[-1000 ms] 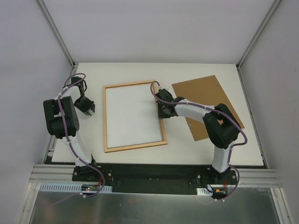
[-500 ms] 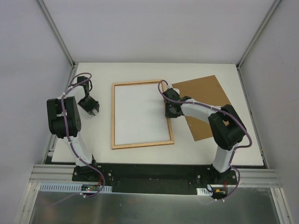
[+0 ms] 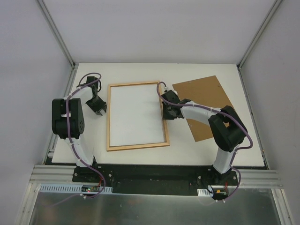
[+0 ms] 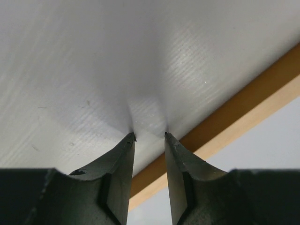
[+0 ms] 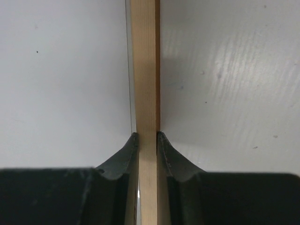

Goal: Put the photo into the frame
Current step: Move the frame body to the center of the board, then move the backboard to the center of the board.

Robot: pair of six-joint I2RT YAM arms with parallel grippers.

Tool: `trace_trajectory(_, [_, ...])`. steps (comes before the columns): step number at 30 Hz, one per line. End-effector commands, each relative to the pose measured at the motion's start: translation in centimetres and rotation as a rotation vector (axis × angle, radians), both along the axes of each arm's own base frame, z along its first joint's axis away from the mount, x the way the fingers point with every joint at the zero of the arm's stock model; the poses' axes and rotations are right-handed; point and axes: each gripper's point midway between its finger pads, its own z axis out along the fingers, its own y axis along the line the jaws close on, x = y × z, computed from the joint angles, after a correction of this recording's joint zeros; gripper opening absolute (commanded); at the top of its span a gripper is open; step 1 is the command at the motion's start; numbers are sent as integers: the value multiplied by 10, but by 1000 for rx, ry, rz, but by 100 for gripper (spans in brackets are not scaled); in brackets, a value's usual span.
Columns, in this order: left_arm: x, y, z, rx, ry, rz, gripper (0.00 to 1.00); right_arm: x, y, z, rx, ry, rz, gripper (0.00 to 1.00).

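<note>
Fingers of the right gripper (image 5: 146, 136) are closed on the frame (image 5: 145, 70), one on each side of its pale rail, which runs straight out ahead of the tips. Just off the left finger a thin edge follows the rail. I take it for the photo (image 3: 136, 115), lying white side up inside the frame and filling it; no print shows. Off the right finger is bare table (image 5: 225, 70).

The left gripper (image 4: 149, 136) has its fingers a little apart with nothing between them, tips low over the table. The frame's opposite rail passes just off its right-hand finger; I cannot tell whether they touch.

Trouble could come from the single pinch. Held at one spot on one thin rail, the frame would probably swing about the fingers if dragged, or slip out of them. The photo looks loose, so a lift or tilt might let it slide under a rail or skew. The left fingertips are close enough that a small move toward the frame could knock the rail rather than steady it.

Farther out, behind the right gripper, a brown board (image 3: 206, 93) lies flat with the right arm reaching over it. A frame pulled that way would likely ride onto its edge. Nothing lies between the left fingers and their rail.
</note>
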Motion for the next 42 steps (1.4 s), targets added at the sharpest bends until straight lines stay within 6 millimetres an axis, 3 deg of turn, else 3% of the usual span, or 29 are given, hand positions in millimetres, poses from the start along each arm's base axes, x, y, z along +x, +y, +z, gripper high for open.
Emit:
trace_trajectory(1, [-12, -16, -12, -29, 47, 3, 31, -21, 9, -9, -44, 70, 47, 2])
trace_trajectory(5, [-10, -15, -10, -28, 40, -7, 31, -22, 8, -8, -33, 77, 33, 5])
trace_trajectory(13, [7, -10, 12, -13, -28, -31, 32, -26, 32, 6, 40, 71, 55, 14])
trace_trajectory(18, [15, -1, 31, 4, -74, -40, 35, -26, 20, 19, 51, 45, 41, 29])
trace_trajectory(24, [24, 9, 71, 42, -173, -46, 44, -22, 7, 71, 74, -51, 46, 57])
trace_trajectory(26, [25, 8, 85, 39, -210, -57, 47, -20, -8, 88, 62, -90, 24, 66])
trace_trajectory(28, [23, -2, 99, 14, -249, -81, 50, -17, -39, 99, 40, -114, -34, 71])
trace_trajectory(30, [21, -19, 112, 1, -287, -123, 54, -12, -82, 102, 37, -126, -133, 74])
trace_trajectory(34, [8, -107, 132, -138, -360, -276, 56, 1, -172, 113, -3, -154, -355, 77])
trace_trajectory(38, [-12, -215, 141, -263, -390, -482, 58, 8, -252, 113, -46, -153, -564, 80])
trace_trajectory(42, [-17, -301, 137, -394, -396, -630, 59, 20, -289, 115, -30, -161, -663, 83])
